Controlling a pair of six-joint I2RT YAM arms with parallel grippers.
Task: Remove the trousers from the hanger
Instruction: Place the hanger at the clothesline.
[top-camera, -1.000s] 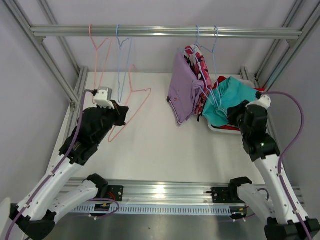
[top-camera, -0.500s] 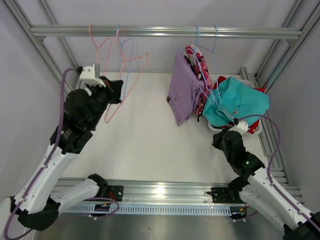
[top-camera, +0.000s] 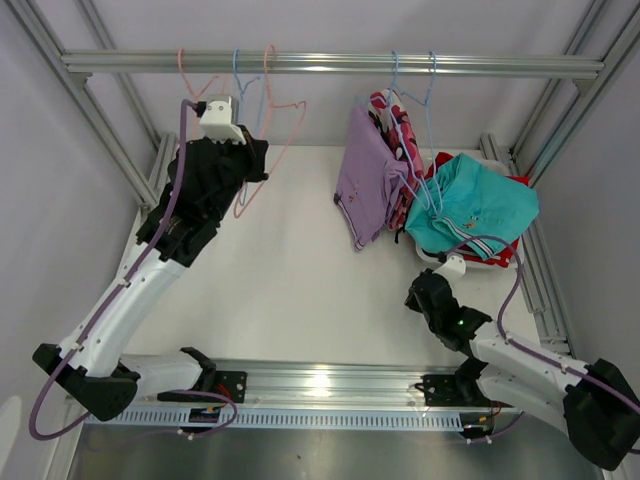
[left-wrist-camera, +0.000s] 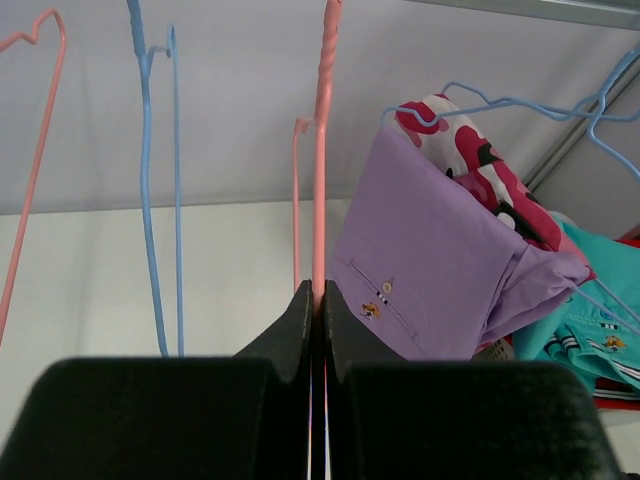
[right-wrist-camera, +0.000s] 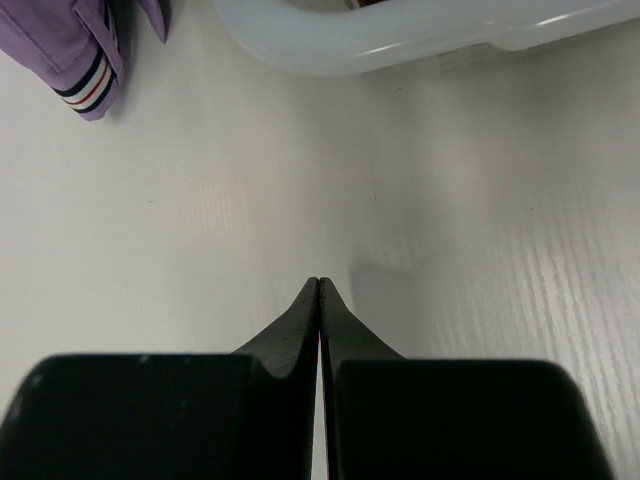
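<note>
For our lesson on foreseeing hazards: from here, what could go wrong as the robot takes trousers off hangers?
1. The left gripper clamps a pink hanger close beside a bare blue hanger; they might tangle.
2. The lilac trousers and camouflage trousers hang pressed together; pulling one might drag the other down.

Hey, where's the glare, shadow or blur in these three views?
Top external: glare on the metal rail by the arm bases. Left wrist: the left gripper, clamped on the pink hanger, is dark and soft-edged; the lilac trousers look sharp. Right wrist: the right gripper casts a faint shadow on the table.
</note>
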